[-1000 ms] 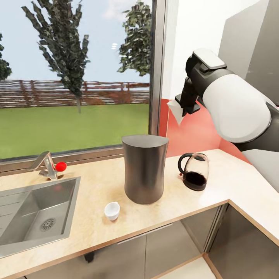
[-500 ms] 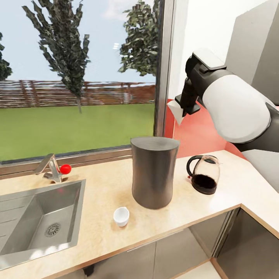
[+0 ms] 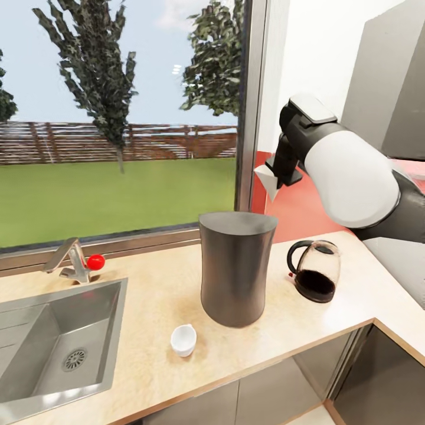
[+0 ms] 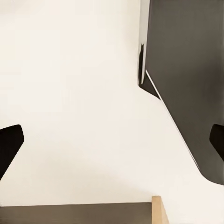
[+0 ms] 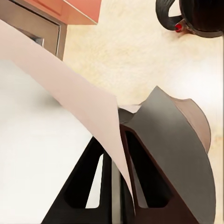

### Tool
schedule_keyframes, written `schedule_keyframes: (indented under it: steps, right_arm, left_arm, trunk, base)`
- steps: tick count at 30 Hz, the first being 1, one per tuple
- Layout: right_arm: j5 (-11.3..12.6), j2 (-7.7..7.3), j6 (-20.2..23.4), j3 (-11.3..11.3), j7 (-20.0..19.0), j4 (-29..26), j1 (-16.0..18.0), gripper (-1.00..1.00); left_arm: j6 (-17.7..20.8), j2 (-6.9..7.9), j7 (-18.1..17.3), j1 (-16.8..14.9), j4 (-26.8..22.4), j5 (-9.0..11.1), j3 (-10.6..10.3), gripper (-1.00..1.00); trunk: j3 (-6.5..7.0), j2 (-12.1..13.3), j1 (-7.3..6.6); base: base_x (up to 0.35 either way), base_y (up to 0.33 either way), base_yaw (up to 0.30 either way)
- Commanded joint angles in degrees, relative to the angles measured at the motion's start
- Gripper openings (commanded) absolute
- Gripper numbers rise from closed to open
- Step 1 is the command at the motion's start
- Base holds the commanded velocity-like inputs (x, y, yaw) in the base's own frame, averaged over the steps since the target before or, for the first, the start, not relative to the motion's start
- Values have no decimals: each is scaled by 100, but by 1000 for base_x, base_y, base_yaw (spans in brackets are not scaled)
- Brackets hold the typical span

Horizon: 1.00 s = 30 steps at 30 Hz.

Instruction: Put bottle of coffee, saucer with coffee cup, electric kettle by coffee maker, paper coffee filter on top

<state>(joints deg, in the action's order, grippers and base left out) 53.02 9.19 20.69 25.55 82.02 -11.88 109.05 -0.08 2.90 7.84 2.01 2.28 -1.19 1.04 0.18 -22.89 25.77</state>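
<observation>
nearest you, the tiny white round coffee cup (image 3: pixel 183 340) sits bare on the pale beige table (image 3: pixel 150 307), close to its light wood front edge and just in front of the tall dark grey coffee maker (image 3: pixel 236 268). no saucer is under the cup, so that pairing is yet to do. the coffee maker stands upright mid-table, flat top bare, which is the part you're working on. to its right, near but apart, the clear glass electric kettle with the black loop handle (image 3: pixel 314 270) is already beside it; that item looks settled. i'd judge the bottle of coffee is yet to be brought to the table.

higher and farther back, your right tool (image 3: pixel 278 175) is closed on the white folded paper coffee filter (image 3: pixel 267 180), which hangs above and a little right of the coffee maker's top. in the right wrist view the sheet (image 5: pixel 70 100) is pinched between the dark fingers (image 5: pixel 154 154), with the kettle (image 5: pixel 196 16) on the table beyond. your left tool looks open, though the dark tips at the edges of the left wrist view are too little to be sure.

there's free air between filter and top for a leftward, downward carry. mind the window post (image 3: pixel 248 106) behind and the steel sink (image 3: pixel 53 336) to the left.
</observation>
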Motion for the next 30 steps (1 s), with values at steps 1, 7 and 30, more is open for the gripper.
schedule_keyframes:
  steps: [1,7,30]
  right_arm:
    - [62,1,14,-40,16,-9,-11,-100]
    - [63,4,14,-41,16,-11,-81,-100]
    - [71,17,14,-41,15,-7,-245,-100]
  left_arm:
    - [-1,0,16,1,1,-13,10,100]
    - [-1,-8,23,1,1,-13,10,100]
    - [-21,-8,-2,1,1,-13,10,100]
  trunk:
    - [0,-3,2]
    - [0,-3,2]
    - [0,-3,2]
  base:
    - [17,0,0]
    - [6,0,0]
    - [0,82,0]
